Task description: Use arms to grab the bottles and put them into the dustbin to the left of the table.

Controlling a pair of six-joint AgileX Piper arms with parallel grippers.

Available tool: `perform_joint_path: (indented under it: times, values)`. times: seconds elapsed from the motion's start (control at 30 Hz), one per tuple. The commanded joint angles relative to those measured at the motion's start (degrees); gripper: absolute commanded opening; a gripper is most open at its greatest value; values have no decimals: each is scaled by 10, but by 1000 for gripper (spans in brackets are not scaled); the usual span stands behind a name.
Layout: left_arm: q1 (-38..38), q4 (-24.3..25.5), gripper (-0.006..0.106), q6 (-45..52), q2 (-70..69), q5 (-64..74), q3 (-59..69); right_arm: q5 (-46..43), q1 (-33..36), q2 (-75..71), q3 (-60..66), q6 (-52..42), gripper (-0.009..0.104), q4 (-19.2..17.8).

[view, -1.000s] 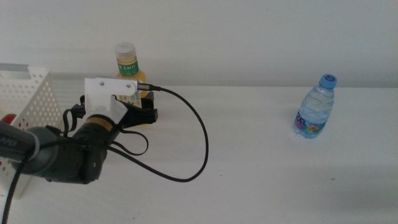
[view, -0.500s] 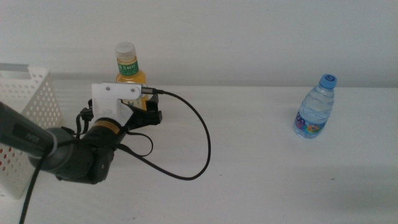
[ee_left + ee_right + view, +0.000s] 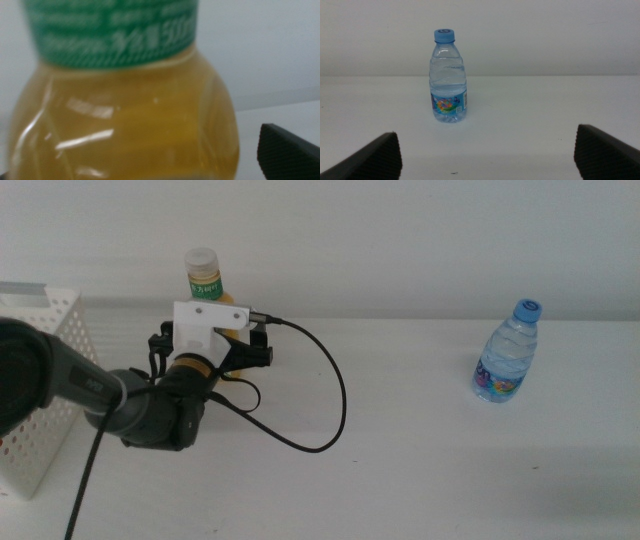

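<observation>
The orange-drink bottle (image 3: pixel 204 280), with white cap and green label, stands at the back left of the table (image 3: pixel 420 440). My left gripper (image 3: pixel 243 352) has reached it. In the left wrist view the bottle (image 3: pixel 125 125) fills the picture between the jaws, and the one jaw that shows clearly stands a little apart from its side, so the gripper (image 3: pixel 145 172) is open. The blue-capped water bottle (image 3: pixel 507 352) stands at the right. My right gripper (image 3: pixel 485 155) is open and empty, well short of the water bottle (image 3: pixel 448 77). The red can is out of view.
The white perforated dustbin (image 3: pixel 45 370) stands at the table's left edge, beside the left arm. A black cable (image 3: pixel 335 395) loops from the left wrist over the table's middle. A plain wall runs behind the table.
My left gripper has moved forward and to the right up to the orange-drink bottle, which now sits between its jaws. The water bottle has not moved.
</observation>
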Motion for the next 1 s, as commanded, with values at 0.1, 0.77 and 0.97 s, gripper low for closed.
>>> perform_joint_path:
  times: [0.1, 0.77, 0.97]
  values:
    - [2, -16, 94, 14, 18, -2, -24, -3, -3, -3, 25, -1, 92, -4]
    - [18, -92, 4, 5, -46, 0, 23, -3, -3, -3, 25, -1, 92, -4]
    - [8, -109, -2, 129, -239, 209, 118, -3, -3, -3, 25, -1, 92, -4]
